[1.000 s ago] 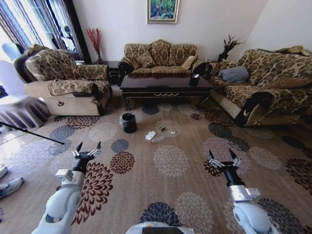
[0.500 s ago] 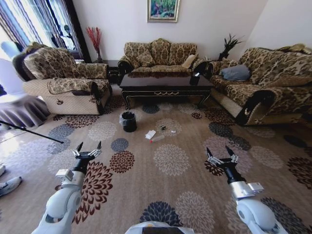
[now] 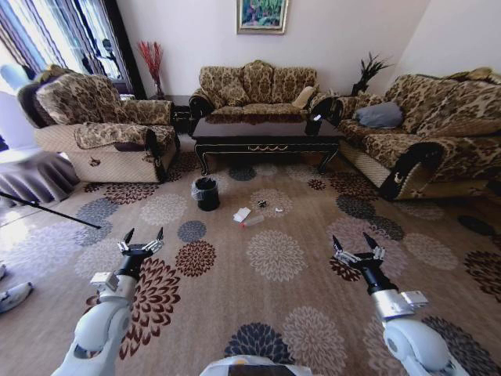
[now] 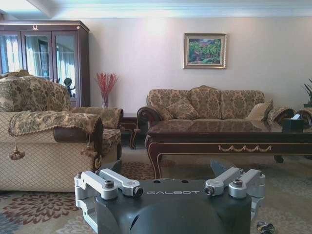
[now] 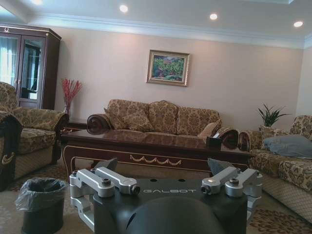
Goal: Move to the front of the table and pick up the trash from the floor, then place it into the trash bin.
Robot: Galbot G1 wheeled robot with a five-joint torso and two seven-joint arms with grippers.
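Long low bench (image 3: 266, 133) of glossy dark brown wood, gold scrollwork on its apron, stands at the far side of the room in front of a patterned three-seat sofa (image 3: 254, 88). A small black tissue box (image 3: 313, 125) sits near the bench's right end.

Beige-brown carpet floor (image 3: 235, 298) with big round flower medallions. Small round black trash bin (image 3: 207, 194) with a thin grey plastic liner stands on it, just off the bench's front left leg. To the right of the bin, close to it, lies the trash (image 3: 252, 217): crumpled white paper, a clear plastic bottle beside it, a dark wrapper and a tiny white scrap a little beyond.

Left gripper (image 3: 141, 240) held out low over the carpet, fingers spread wide, empty. Right gripper (image 3: 357, 250) likewise on the other side, fingers wide, holding nothing. Both are well short of the trash, and the litter lies between the robot and the bench.
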